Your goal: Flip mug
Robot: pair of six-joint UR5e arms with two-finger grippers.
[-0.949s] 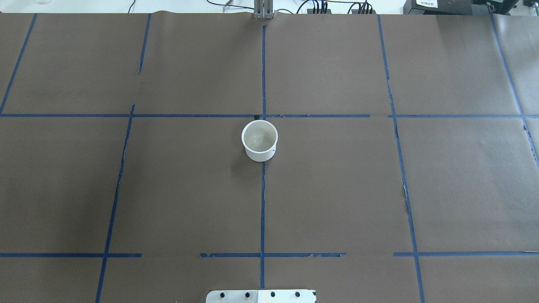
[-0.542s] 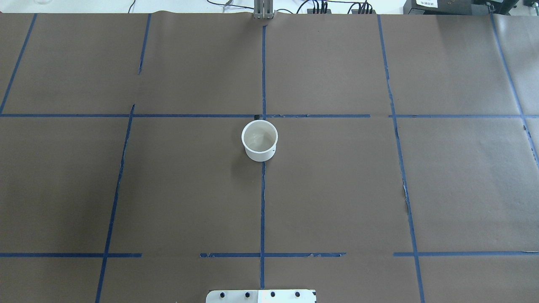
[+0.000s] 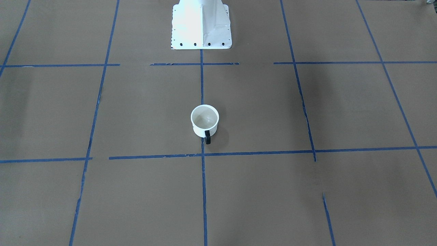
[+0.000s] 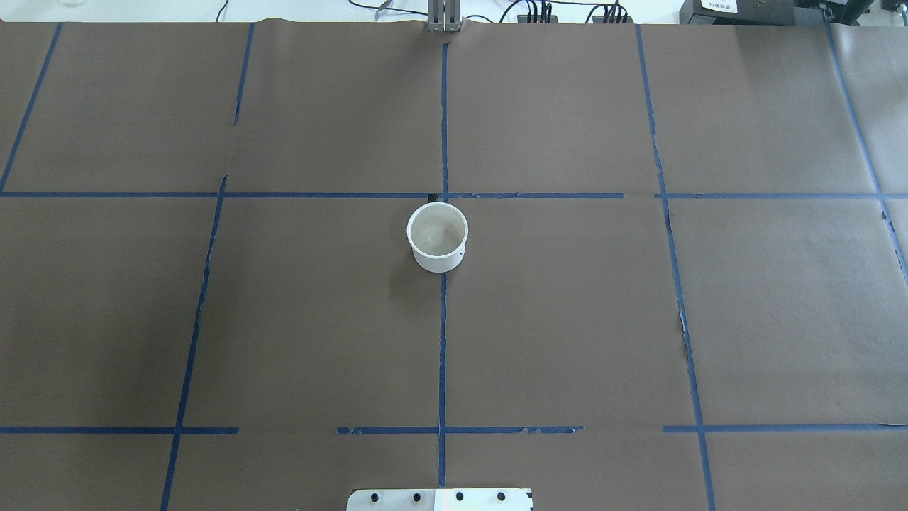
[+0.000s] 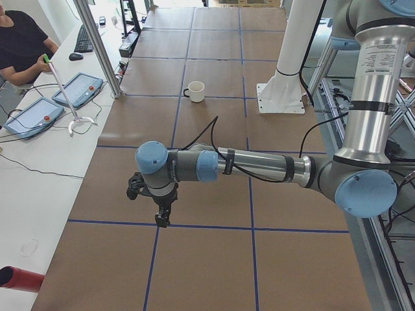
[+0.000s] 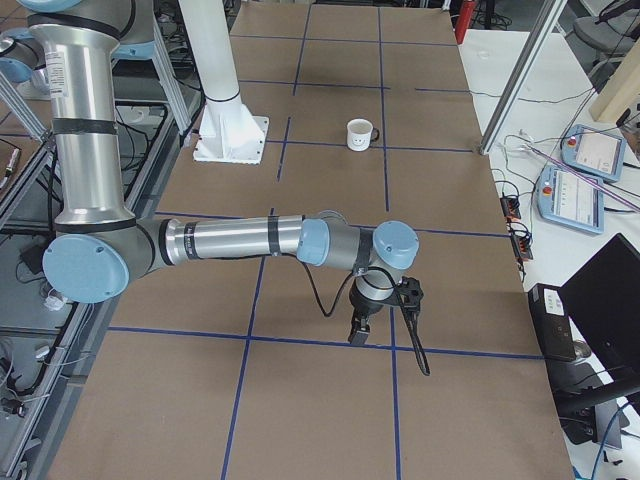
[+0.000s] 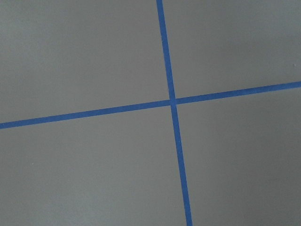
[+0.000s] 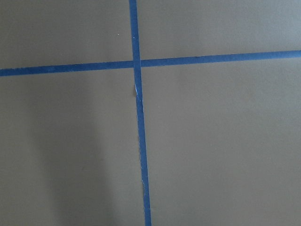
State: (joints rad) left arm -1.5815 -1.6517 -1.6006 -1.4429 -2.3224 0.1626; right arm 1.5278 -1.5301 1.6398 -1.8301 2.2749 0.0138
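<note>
The small white mug (image 4: 438, 238) stands upright, mouth up, on the brown paper at the middle of the table. In the front-facing view (image 3: 205, 123) its dark handle points away from the robot. It also shows in the left view (image 5: 195, 91) and in the right view (image 6: 359, 134), where the smiley face shows. My left gripper (image 5: 162, 217) hangs over the table's left end, far from the mug. My right gripper (image 6: 358, 333) hangs over the right end, also far from it. Both are open. Both wrist views show only paper and blue tape.
The white robot base plate (image 3: 201, 24) sits at the table's near edge. Blue tape lines grid the paper. A seated operator (image 5: 19, 39), control pads (image 5: 78, 87) and an aluminium post (image 5: 97, 45) stand along the far side, with more pads (image 6: 585, 150) there.
</note>
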